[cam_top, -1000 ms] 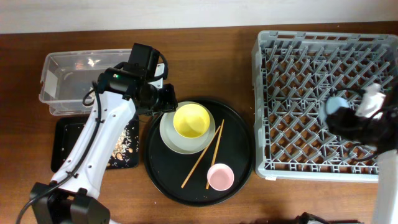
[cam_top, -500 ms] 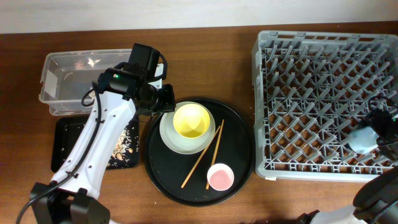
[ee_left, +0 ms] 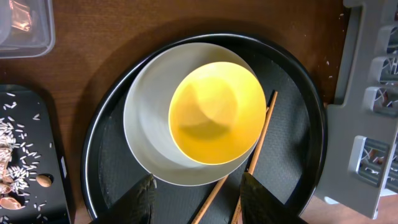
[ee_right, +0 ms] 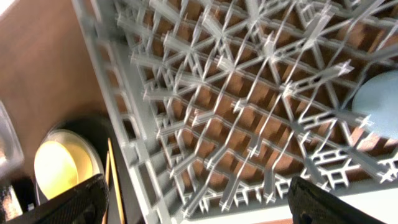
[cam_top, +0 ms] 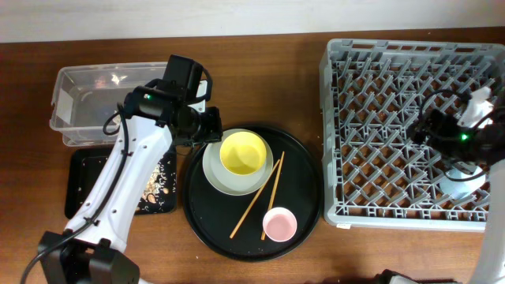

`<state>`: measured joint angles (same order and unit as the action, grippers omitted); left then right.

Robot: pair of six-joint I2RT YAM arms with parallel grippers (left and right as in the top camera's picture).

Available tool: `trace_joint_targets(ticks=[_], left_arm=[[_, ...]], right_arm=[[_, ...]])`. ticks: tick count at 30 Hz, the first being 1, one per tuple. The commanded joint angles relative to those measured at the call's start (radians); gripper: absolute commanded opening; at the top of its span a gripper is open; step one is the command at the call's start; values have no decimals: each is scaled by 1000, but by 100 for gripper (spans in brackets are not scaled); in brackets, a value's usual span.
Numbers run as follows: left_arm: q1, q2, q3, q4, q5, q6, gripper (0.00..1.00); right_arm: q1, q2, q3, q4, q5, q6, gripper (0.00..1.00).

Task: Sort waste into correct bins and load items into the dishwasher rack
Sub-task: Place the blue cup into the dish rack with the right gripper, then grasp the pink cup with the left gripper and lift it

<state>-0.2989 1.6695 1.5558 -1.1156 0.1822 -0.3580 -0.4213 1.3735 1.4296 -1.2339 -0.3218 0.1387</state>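
Left arm [cam_top: 118, 185] extends from the near-left corner of the worktop [cam_top: 268, 79] and angles in toward the middle. Its black wrist is bent over and the left gripper [ee_left: 202, 202] points straight down, fingers [ee_left: 142, 200] partly open with nothing between them. Right arm [cam_top: 493, 244] comes in along the right edge, black wrist tilted toward the far side; right gripper [ee_right: 198, 208] is spread wide, its fingers [ee_right: 71, 204] blurred at the lower corners of its wrist view, and it is empty.
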Motion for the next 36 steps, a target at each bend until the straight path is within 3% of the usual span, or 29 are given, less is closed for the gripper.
trace_joint_targets(ticks=[1, 4, 7, 9, 17, 22, 24, 25, 26, 29, 32, 36], left_arm=[[-43, -26, 8, -8, -8, 19, 43], [-143, -26, -22, -9, -7, 19, 44], [-233, -22, -82, -11, -7, 19, 51], [-314, -9, -157, -15, -3, 19, 51], [-479, -1, -333, 98, -3, 17, 56], [-493, 0, -412, 175, -3, 13, 55], [-493, 0, -418, 181, -3, 11, 41], [-493, 0, -418, 192, -3, 11, 20], [-493, 0, -418, 199, 2, 7, 13], [-497, 0, -431, 215, 35, 7, 13], [-500, 0, -444, 229, 39, 4, 0], [-473, -9, -407, 230, 41, 0, 0]], right_arm=[[119, -4, 13, -56, 19, -38, 94], [255, -4, 13, -113, 76, -57, 94], [329, -4, 12, -147, 98, -84, 97], [360, -4, 12, -151, 98, -102, 98], [364, -3, 10, -165, 98, -104, 98], [364, -3, 10, -166, 98, -106, 98], [364, -3, 10, -166, 98, -106, 98], [364, -3, 10, -166, 98, -106, 98], [364, -3, 10, -167, 98, -106, 98], [364, -2, 10, -167, 98, -106, 98], [364, -2, 10, -169, 98, -106, 98], [364, 2, 10, -169, 170, -105, 98]])
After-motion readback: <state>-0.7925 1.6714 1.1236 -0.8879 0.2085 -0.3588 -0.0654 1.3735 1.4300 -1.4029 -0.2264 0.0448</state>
